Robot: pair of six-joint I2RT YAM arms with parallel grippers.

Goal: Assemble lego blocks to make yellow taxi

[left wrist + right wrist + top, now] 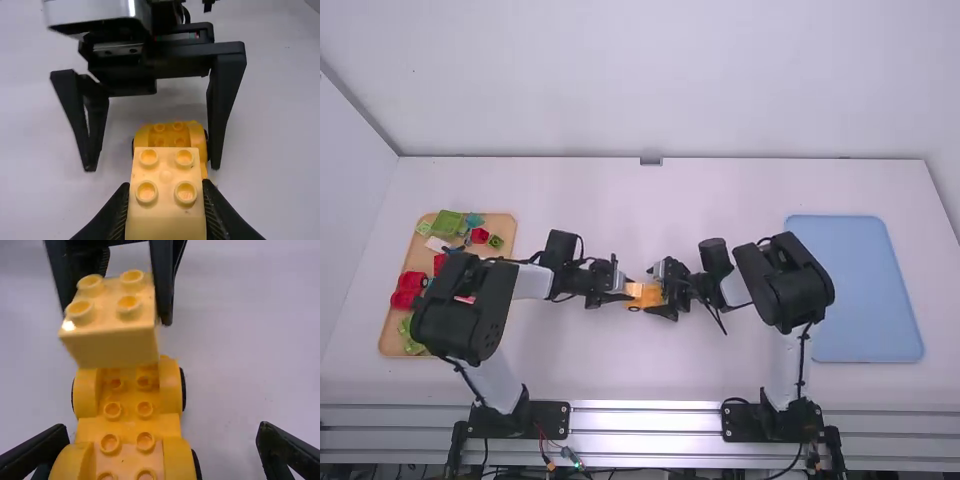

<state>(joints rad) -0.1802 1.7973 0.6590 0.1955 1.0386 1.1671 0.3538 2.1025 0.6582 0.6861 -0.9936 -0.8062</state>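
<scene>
In the high view, the left tool (623,289) and the right tool (665,291) face each other over the middle of the white tabletop (570,350). Between them are a pale yellow plastic block with four round studs (633,289) and a deeper yellow plastic car base with rounded fenders and black wheels (648,297). A tan tray of mixed coloured bricks (389,338) lies on the left side, a flat blue tray (865,290) on the right.

In the left wrist view, the left tool (166,186) grasps the block, a finger against each side. Beyond it, the right tool's fingers stand apart, with one close beside the car base.

In the right wrist view, the right tool (162,429) is released, its fingers wide apart with the car base between them. The block is above the far end of the car base; I cannot tell whether they touch.
</scene>
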